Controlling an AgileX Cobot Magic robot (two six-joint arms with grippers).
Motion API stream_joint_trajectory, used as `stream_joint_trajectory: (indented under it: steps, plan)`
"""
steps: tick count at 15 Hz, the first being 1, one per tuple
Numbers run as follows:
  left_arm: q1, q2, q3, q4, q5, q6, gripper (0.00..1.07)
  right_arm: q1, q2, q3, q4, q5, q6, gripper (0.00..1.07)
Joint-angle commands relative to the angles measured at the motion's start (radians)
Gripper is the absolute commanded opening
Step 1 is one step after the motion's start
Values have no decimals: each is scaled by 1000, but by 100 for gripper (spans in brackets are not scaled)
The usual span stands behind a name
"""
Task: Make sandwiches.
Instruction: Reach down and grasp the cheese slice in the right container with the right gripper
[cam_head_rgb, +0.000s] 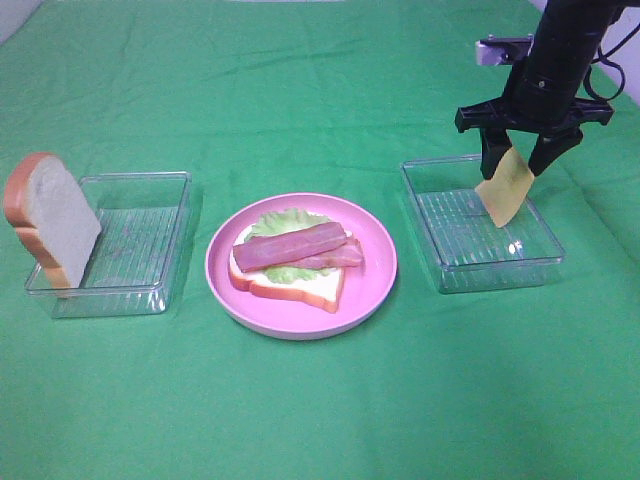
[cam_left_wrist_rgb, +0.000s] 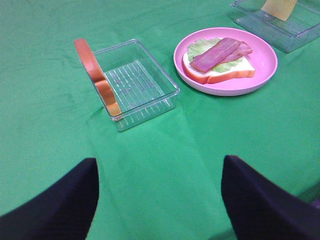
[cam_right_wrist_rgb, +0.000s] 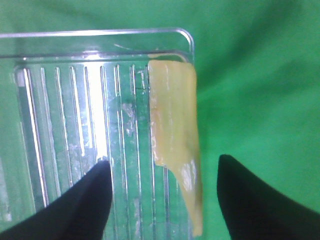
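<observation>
1. Starting at the far left, the left tool (cam_left_wrist_rgb: 160, 162) shows only in its own wrist view. Its two dark fingers (cam_left_wrist_rgb: 60, 200) are spread wide, with nothing between them but the green tabletop (cam_head_rgb: 300, 420).
2. One upright bread slice (cam_head_rgb: 50, 215) stands on edge at the left end of the left clear tray (cam_head_rgb: 150, 180). Whether it sits inside or outside the tray wall cannot be told.
3. In the middle, one pink plate (cam_head_rgb: 375, 290) carries a flat bread slice (cam_head_rgb: 310, 290). On that slice lie one lettuce leaf (cam_head_rgb: 285, 218) and, over it, two bacon strips (cam_head_rgb: 290, 245) side by side.
4. To the right of the plate and apart from it sits the second clear tray (cam_head_rgb: 540, 265), making two trays in all.
5. The right tool (cam_head_rgb: 518, 155) is closing on the one cheese slice (cam_head_rgb: 503, 190) near its upper edge, jaws partly closed around it. The slice leans tilted in that tray, against its right wall.
6. The right arm (cam_head_rgb: 560, 50) comes down steeply from the upper right, its tool pointing downward above the tray.
</observation>
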Motion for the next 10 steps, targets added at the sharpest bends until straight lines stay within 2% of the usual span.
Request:
stream_joint_trajectory:
  steps: [1,8,9,10]
  plan:
    - [-5,-20,1,6,-13,2,67,-3,11,6,-2,8,7,54]
    - [-5,-20,1,6,-13,2,67,-3,11,6,-16,-1,15,13]
    - [-5,-20,1,6,-13,2,67,-3,11,6,-36,-1,37,0]
    - [-5,-20,1,6,-13,2,67,-3,11,6,-36,-1,37,0]
